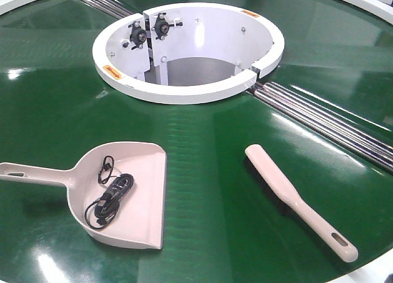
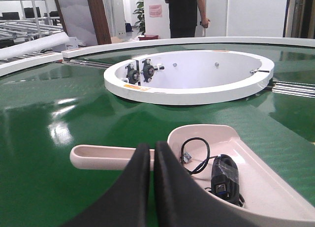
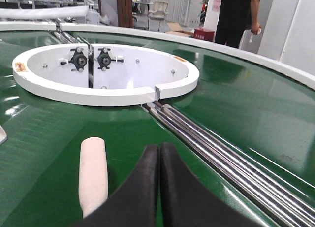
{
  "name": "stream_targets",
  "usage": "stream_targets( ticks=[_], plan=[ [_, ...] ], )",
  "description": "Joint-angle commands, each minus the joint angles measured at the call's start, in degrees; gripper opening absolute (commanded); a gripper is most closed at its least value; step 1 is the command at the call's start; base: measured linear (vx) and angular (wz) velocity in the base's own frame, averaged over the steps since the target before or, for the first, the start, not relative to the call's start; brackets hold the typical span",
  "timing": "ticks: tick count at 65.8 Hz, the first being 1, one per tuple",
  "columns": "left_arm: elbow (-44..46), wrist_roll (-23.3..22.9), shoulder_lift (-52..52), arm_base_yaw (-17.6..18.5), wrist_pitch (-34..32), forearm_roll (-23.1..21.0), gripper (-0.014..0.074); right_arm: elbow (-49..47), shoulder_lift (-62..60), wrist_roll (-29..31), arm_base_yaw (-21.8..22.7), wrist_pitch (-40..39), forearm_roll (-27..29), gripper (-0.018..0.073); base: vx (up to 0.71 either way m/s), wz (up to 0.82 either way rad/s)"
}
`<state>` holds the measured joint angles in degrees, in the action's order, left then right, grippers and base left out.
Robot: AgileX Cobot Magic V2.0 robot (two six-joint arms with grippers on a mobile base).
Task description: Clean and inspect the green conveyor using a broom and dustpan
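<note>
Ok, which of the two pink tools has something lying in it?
The dustpan, left of the broom: a coiled black cable lies in its scoop.

Black coiled cable (image 1: 109, 197), one. Person in dark clothes (image 3: 238, 13), standing, far side. Red box (image 3: 204, 34) on floor. Potted plant (image 2: 140, 13). Metal racks (image 2: 24, 25), background.

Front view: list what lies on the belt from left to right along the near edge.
Dustpan with a black cable in it → broom.
</note>
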<state>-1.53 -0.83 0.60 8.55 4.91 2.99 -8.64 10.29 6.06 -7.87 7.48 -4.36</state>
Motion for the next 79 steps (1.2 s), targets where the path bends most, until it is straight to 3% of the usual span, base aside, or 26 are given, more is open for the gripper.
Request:
stream_targets(
  ticks=[1, 10, 17, 35, 53, 79],
  plan=[
    [-1.61, -0.49, 0.92, 0.32, -3.96, -0.07, -0.0006, 2.6, -3.01, 0.41, 0.44, -5.6, -0.5, -0.001, 0.0, 0.0],
    [-1.61, -0.49, 0.92, 0.32, -3.96, -0.07, -0.0006, 11.08, -9.18, 0.41, 0.44, -8.85, -0.27, -0.001, 0.0, 0.0],
    [-1.61, -0.49, 0.85, 0.32, -3.96, -0.07, -0.0006, 10.91, -12.01, 0.41, 0.44, -4.35, 0.28, -0.001, 0.0, 0.0],
    [-1.61, -0.49, 0.85, 0.32, -3.96, -0.07, -0.0006, 10.91, -11.92, 0.24, 0.44, -4.72, 0.36, -0.001, 0.0, 0.0],
    [-1.61, -0.49, 0.85, 0.32, -3.96, -0.07, -0.0006, 10.91, -11.92, -6.06, 0.44, -5.57, 0.16, -0.001, 0.0, 0.0],
    [-1.61, -0.49, 0.85, 0.32, -3.96, -0.07, -0.0006, 10.91, -11.92, -6.06, 0.44, -6.44, -0.1, -0.001, 0.0, 0.0]
  ],
)
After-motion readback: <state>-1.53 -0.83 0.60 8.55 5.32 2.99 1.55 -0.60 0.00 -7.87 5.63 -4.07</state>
